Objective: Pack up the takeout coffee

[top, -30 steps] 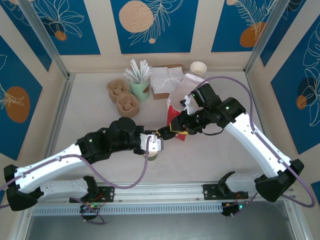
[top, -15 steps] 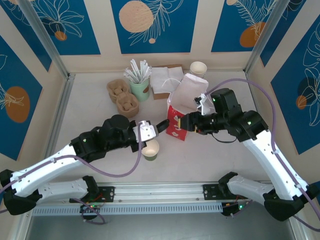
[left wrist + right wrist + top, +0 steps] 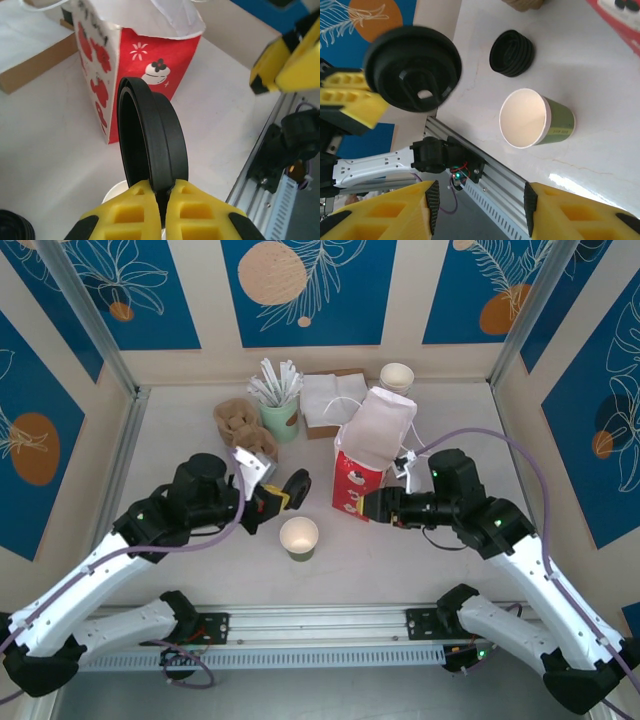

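The takeout coffee cup (image 3: 299, 537), olive-green, stands near the table's front with its top open and no lid on it; it also shows in the right wrist view (image 3: 540, 120). Its round black lid (image 3: 152, 135) is pinched edge-on in my shut left gripper (image 3: 281, 496), held up and left of the cup (image 3: 412, 67). A red-and-white paper bag (image 3: 362, 468) stands open behind the cup. My right gripper (image 3: 369, 506) hovers at the bag's right foot, open and with nothing in it (image 3: 479, 210).
At the back stand a pale green cup of white sticks (image 3: 280, 405), brown pulp cup carriers (image 3: 247, 435), white napkins on a box (image 3: 330, 400) and a white cup (image 3: 397, 377). A stack of black lids (image 3: 512, 52) lies left of the coffee cup. A metal rail (image 3: 330, 625) runs along the near edge.
My left gripper has moved from over the cup up and to the left with the lid, leaving the cup's top open. The right arm has moved only a little and is still by the bag.
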Motion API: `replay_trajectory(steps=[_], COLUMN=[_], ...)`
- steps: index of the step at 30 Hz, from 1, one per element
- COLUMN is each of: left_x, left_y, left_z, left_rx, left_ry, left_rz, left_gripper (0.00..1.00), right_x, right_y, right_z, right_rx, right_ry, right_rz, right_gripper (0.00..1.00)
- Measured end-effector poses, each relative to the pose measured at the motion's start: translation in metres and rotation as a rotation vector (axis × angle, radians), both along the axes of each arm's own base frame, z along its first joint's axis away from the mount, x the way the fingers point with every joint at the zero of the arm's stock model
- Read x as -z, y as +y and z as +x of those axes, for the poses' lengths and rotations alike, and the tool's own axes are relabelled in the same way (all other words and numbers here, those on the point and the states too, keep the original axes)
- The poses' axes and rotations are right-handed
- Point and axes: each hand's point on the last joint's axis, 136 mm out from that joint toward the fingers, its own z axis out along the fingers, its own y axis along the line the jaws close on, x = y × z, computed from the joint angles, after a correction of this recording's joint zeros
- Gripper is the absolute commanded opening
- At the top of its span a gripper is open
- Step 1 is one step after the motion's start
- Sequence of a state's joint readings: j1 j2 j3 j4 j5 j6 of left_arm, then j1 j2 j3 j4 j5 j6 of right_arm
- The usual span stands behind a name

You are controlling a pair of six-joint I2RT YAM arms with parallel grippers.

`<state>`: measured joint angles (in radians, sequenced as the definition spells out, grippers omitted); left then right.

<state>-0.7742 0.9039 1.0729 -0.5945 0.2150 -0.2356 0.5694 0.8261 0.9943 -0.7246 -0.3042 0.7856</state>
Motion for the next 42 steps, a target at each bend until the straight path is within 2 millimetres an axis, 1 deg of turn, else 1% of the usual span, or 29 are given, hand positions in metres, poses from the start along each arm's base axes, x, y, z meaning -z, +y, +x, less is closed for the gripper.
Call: replay_trajectory(steps=[4, 7, 12, 15, 26, 29, 36, 42], left_x=[0.009, 0.024, 0.053, 0.065, 0.093, 0.097, 0.110, 0.117], left_y=[0.013, 0.017, 0.017, 0.017, 0.016, 0.015, 0.016, 0.015], left_z=[0.002, 0.000, -0.006, -0.009, -0.012, -0.011, -0.011, -0.010], left_rx=[-0.069, -0.099, -0.115, -0.117, -0.126, -0.124, -0.130, -0.131], left_ry=[0.140, 0.250, 0.407, 0.473, 0.605, 0.621, 0.658, 0.676], left_rz=[-0.079, -0.115, -0.142, -0.157, -0.219, -0.234, -0.251, -0.265], left_gripper=[0.06, 0.06, 0.06, 0.05, 0.05, 0.05, 0.06, 0.06], right_x=[0.020, 0.034, 0.057, 0.069, 0.100, 0.105, 0.107, 0.108], right_y=[0.009, 0.017, 0.029, 0.034, 0.049, 0.054, 0.063, 0.065], right_z=[-0.008, -0.018, -0.030, -0.032, -0.028, -0.025, -0.018, -0.012], right_rx=[-0.021, -0.043, -0.065, -0.058, -0.017, -0.010, 0.005, 0.027], right_ry=[0.050, 0.080, 0.110, 0.120, 0.143, 0.148, 0.144, 0.133], right_rz=[0.005, 0.007, -0.009, -0.014, -0.027, -0.032, -0.021, -0.017], right_gripper=[0.50, 0.50, 0.50, 0.50, 0.50, 0.50, 0.47, 0.47])
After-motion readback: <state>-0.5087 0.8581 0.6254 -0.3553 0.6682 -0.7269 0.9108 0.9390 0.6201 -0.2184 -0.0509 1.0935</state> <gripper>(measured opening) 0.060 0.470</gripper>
